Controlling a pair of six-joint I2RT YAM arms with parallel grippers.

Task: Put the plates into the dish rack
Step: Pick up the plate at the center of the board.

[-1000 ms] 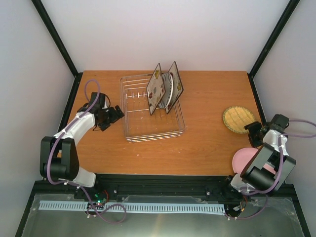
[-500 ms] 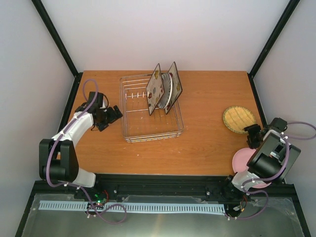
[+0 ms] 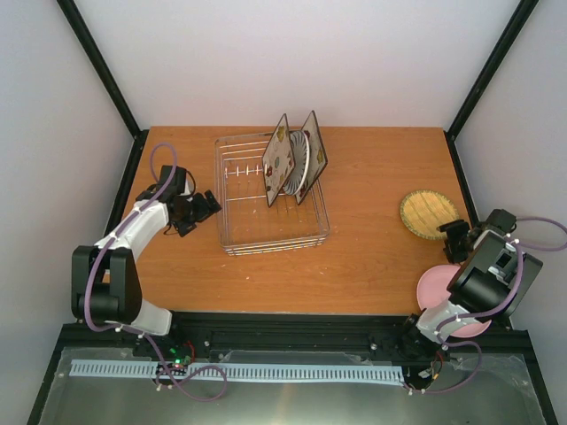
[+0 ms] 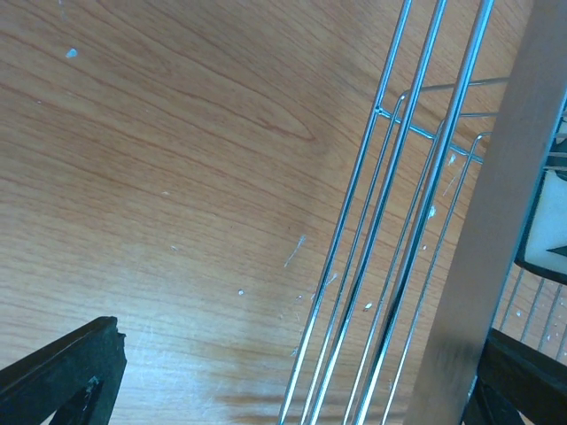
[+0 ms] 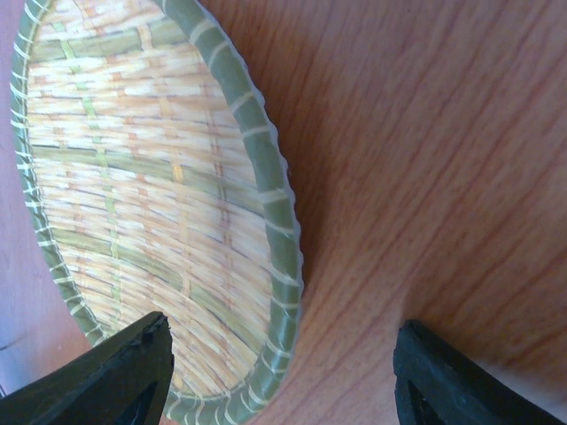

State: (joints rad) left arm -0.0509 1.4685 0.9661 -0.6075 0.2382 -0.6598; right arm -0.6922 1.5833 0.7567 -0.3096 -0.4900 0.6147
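Note:
The dish rack (image 3: 266,217) stands left of the table's middle. Two square plates stand upright in it: both floral, with a round striped one (image 3: 308,152) between them. My left gripper (image 3: 211,204) is open at the rack's left side, its wires (image 4: 399,221) running between the fingers (image 4: 62,376). The round woven plate (image 3: 428,214) lies flat at the right. My right gripper (image 3: 453,234) is open at its near edge, with the plate's green rim (image 5: 266,177) between the jaws (image 5: 283,390). The pink plate (image 3: 436,285) lies near the front edge, partly hidden under the right arm.
Black frame posts and white walls enclose the wooden table (image 3: 372,257). The right arm's elbow (image 3: 485,282) hangs over the pink plate. A black rail (image 3: 283,323) runs along the near edge.
The right arm's elbow has shifted a little while its gripper stays at the woven plate's edge. The left arm has hardly moved.

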